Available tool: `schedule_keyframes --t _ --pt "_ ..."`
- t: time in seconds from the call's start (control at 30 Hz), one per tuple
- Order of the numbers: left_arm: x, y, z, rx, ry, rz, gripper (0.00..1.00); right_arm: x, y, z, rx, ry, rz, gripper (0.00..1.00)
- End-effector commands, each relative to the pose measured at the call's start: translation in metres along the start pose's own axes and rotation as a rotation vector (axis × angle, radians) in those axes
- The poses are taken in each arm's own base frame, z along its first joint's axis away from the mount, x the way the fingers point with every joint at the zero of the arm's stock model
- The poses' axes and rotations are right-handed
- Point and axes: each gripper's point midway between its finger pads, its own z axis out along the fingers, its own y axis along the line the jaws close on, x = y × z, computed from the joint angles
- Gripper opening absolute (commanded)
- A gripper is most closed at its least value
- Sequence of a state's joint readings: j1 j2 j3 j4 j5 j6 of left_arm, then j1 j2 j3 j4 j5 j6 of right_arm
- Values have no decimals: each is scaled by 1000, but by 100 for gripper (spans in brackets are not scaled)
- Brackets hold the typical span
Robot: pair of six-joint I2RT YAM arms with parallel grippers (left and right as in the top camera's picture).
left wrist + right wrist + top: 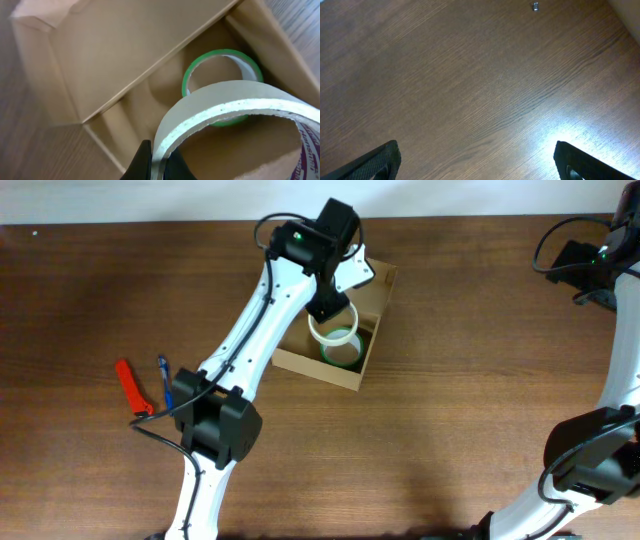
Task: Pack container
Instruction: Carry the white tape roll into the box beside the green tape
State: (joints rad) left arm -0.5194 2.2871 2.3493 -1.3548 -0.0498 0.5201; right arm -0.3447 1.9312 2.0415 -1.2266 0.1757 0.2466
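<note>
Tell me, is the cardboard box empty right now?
No, a green tape roll lies inside the container, below the white roll that the left gripper holds.

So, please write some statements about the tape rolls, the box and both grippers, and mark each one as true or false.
1. The left gripper pinches a cream tape roll above the cardboard box. True.
2. The green tape roll lies outside the box. False: it lies inside the box.
3. The right gripper is open and holds nothing. True.
4. The flap lid is shut over the box. False: it stands open.
</note>
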Motion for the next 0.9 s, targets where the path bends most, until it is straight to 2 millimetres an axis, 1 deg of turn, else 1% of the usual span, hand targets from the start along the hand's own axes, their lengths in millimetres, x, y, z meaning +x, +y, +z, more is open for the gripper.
schedule_keyframes --t 0.0,0.03,0.17,0.33,0.5,0.67,0.73,0.87 --pt "2 0 6 -8 -2 27 2 -6 -3 -8 4 -26 3 99" --pt "0 -3 13 6 -12 26 2 -6 -3 -8 4 -26 3 99" --pt "0 -11 30 47 -11 27 1 -6 -3 -8 4 -26 3 99" --pt "3 -15 48 63 14 26 1 -6 -3 -8 4 -26 3 99" --pt "-3 -28 70 94 21 46 2 -6 -3 -8 4 -26 3 99" --pt "-1 -37 91 114 52 57 1 -6 -3 -8 4 -26 3 99" --pt "0 -39 98 121 64 59 2 -6 -3 -8 4 -26 3 99" --pt "-1 -42 104 131 63 61 2 -6 -3 -8 4 -26 3 99"
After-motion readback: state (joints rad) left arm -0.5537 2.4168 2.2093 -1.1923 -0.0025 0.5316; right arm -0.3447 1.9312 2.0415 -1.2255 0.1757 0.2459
